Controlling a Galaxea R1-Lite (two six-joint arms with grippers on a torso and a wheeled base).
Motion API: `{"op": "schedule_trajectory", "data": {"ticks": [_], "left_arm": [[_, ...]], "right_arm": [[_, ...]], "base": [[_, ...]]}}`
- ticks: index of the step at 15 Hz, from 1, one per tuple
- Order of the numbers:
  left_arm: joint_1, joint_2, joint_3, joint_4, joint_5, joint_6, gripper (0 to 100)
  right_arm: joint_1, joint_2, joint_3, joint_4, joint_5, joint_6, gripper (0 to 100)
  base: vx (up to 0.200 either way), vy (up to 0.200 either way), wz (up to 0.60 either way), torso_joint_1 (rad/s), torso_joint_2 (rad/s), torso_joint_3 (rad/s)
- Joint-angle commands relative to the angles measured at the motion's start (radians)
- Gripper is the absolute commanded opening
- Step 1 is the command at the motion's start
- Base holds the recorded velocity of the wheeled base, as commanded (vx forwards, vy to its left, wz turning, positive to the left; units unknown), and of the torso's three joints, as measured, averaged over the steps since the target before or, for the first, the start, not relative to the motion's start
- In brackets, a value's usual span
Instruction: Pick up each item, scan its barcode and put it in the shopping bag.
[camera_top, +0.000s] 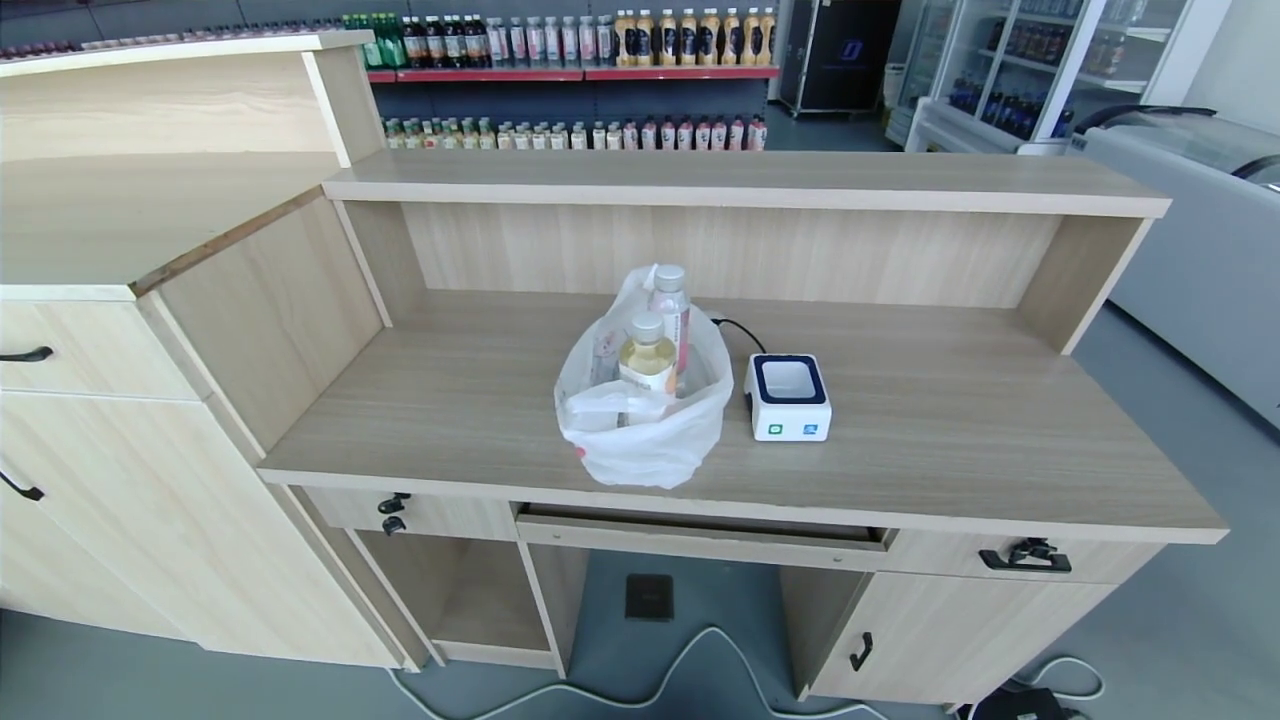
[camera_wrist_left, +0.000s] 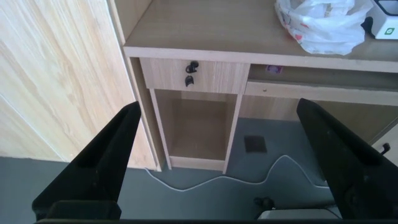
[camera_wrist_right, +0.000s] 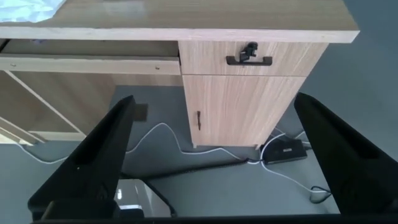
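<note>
Counter (camera_top: 950, 420) with bag (camera_top: 650, 445); shelves (camera_top: 570, 72) behind

Left end effector (camera_wrist_left: 219, 107): fingers spread wide apart, nothing between them, aimed forward and down.
Right end effector (camera_wrist_right: 214, 99): fingers spread wide apart, nothing between them, aimed forward and down.

light: bright, even | shadows: soft under shelf (camera_top: 740, 182) | edges: head view bowed

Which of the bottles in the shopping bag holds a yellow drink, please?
The front bottle, yellow under a pale cap; the rear bottle shows a pinkish-red label.
</note>
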Motion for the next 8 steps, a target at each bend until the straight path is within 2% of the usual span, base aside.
{"op": "schedule_trajectory", "data": {"ticks": [1, 8], "left_arm": [[0.000, 0.002, 0.000, 0.000, 0.000, 0.000, 100], [0.000, 0.002, 0.000, 0.000, 0.000, 0.000, 100]], "right_arm": [[0.041, -0.022, 0.000, 0.002, -0.002, 0.010, 100], [0.079, -0.124, 0.000, 0.002, -0.002, 0.011, 100]], "base": [[0.000, 0.000, 0.00, 0.000, 0.00, 0.000], [0.000, 0.000, 0.00, 0.000, 0.00, 0.000]]}}
